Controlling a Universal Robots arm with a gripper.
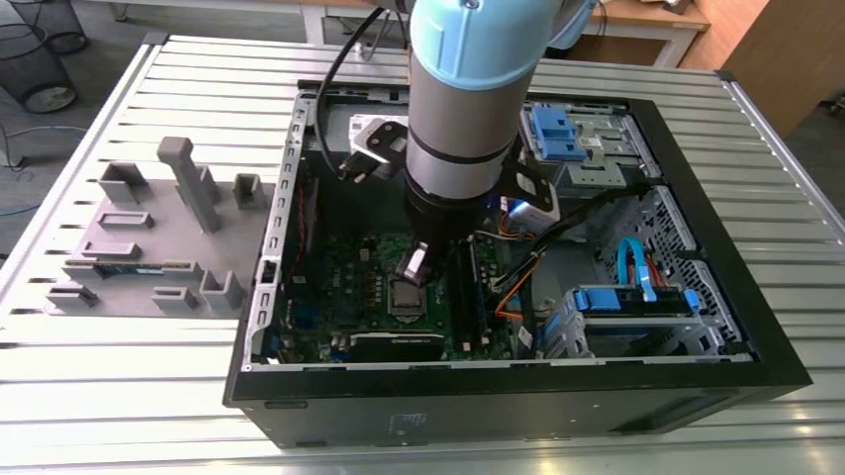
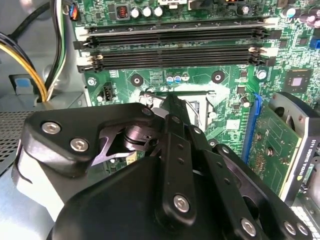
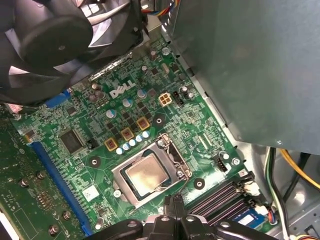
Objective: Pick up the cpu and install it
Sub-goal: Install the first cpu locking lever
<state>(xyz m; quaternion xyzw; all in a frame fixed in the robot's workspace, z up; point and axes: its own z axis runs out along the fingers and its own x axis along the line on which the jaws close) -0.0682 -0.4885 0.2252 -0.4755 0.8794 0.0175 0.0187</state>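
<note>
Since the small, flat, square, silver-topped cpu (image 3: pixel 146 176) lies seated in the dark metal-framed socket (image 3: pixel 172 154), just beyond the fingertips (image 3: pixel 168 205), I judge the placing step done. My black gripper (image 3: pixel 173 201) looks closed on nothing. White lettering marks the green motherboard (image 3: pixel 200 125); I leave it unread.

The exterior view looks steeply down on the open computer case (image 1: pixel 528 396) on the worktop (image 1: pixel 396 69). Both wrist views look past the gripper (image 2: pixel 170 102) (image 3: pixel 173 202), close onto the motherboard (image 2: pixel 200 75) (image 3: pixel 195 125), sharing its socket (image 2: pixel 202 102) (image 3: pixel 172 150).
</note>
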